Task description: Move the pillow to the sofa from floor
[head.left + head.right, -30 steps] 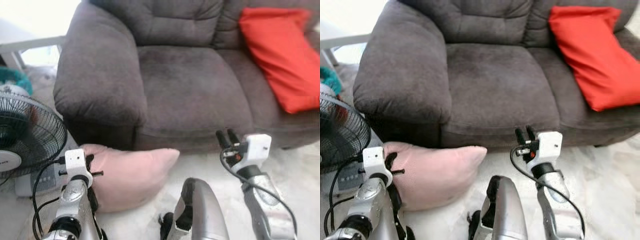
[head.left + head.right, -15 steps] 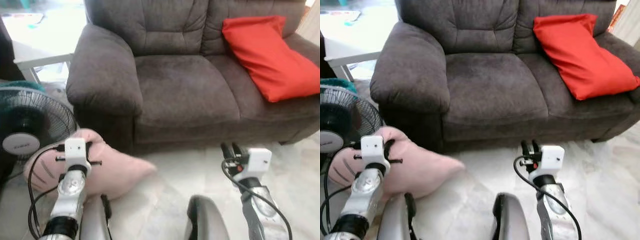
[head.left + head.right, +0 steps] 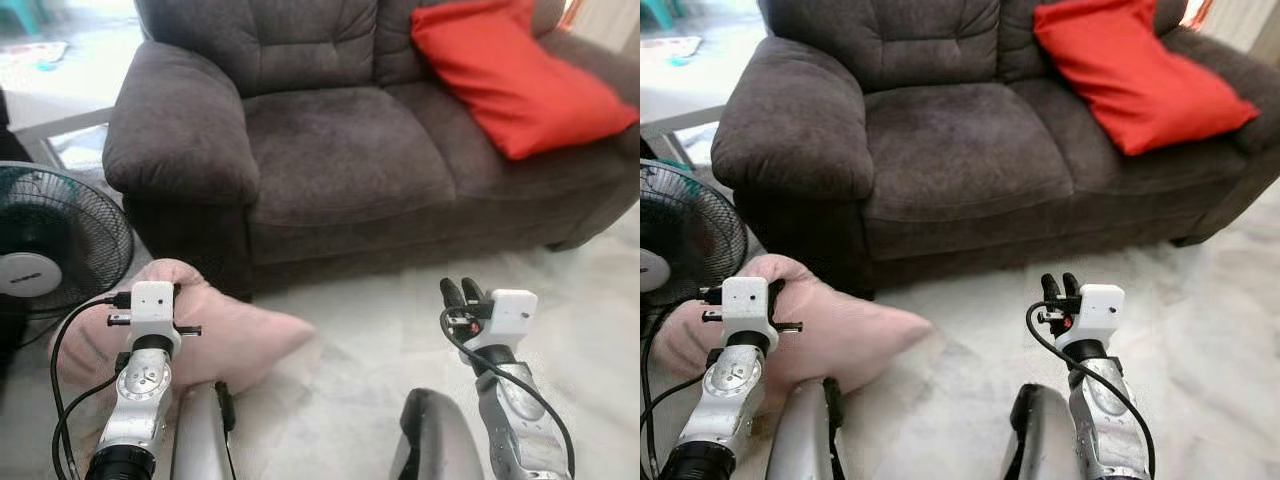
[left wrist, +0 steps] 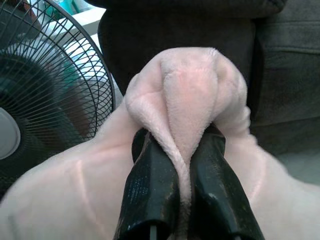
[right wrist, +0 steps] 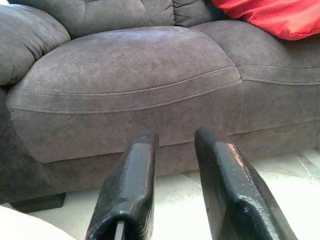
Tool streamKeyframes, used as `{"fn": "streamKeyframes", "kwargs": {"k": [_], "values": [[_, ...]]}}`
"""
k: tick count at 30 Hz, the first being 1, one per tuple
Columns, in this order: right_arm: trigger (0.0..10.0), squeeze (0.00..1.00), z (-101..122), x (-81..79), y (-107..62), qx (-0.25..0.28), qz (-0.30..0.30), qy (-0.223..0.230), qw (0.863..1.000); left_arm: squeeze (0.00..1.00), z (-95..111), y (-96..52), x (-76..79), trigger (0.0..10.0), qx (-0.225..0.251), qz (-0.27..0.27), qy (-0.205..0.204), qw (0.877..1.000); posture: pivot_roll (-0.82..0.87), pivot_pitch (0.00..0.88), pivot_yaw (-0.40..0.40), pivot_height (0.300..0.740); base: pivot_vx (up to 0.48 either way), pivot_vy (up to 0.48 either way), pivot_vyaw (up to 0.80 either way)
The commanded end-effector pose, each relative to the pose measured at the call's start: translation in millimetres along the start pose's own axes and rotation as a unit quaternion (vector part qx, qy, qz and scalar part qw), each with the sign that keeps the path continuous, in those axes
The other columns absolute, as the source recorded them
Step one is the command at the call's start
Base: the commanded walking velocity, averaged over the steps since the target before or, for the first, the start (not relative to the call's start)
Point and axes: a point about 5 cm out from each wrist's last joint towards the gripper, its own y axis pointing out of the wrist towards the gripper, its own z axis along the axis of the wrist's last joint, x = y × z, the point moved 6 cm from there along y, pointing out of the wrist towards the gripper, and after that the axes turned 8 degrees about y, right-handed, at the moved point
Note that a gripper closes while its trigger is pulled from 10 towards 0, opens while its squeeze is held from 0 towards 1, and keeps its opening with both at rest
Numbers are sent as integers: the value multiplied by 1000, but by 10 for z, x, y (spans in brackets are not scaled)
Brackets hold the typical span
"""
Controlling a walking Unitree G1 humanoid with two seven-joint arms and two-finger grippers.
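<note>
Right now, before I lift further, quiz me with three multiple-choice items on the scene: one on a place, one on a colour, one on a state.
1. Where does the red cushion lie?
A. on the sofa's right seat
B. on the floor
C. on the fan

2. What colour is the soft plush pillow in the left gripper?
A. grey
B. pale pink
C. green

3. How is the right gripper?
A. shut on the pillow
B. shut on the cushion
C. open, holding nothing

Answers:
A, the red cushion leans on the dark grey fabric sofa.
B, the pink pillow is pinched by the left gripper.
C, the right gripper has parted fingers.
</note>
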Motion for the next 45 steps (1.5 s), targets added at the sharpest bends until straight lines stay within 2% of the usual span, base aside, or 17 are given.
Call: {"fn": "streamKeyframes", "kwargs": {"k": [1,21,22,25,45], "values": [[10000,0,26,29,9,4,-5,1,1000,0,276,50,-50,10000,52,11,-4,999,129,0,-47,429,0,0,0],[10000,0,26,29,9,4,-5,1,1000,0,276,50,-50,10000,52,11,-4,999,129,0,-47,429,0,0,0],[10000,0,-33,35,18,5,-8,2,1000,0,397,34,-72,10000,73,23,4,997,130,0,-7,433,0,0,0],[10000,0,-97,59,1,3,-15,-1,1000,0,558,33,-80,10000,102,32,21,994,127,0,-6,453,0,0,0],[10000,0,-102,86,-10,11,-17,-3,1000,0,576,23,-31,10000,102,27,22,994,125,0,-1,583,0,0,0]]}}
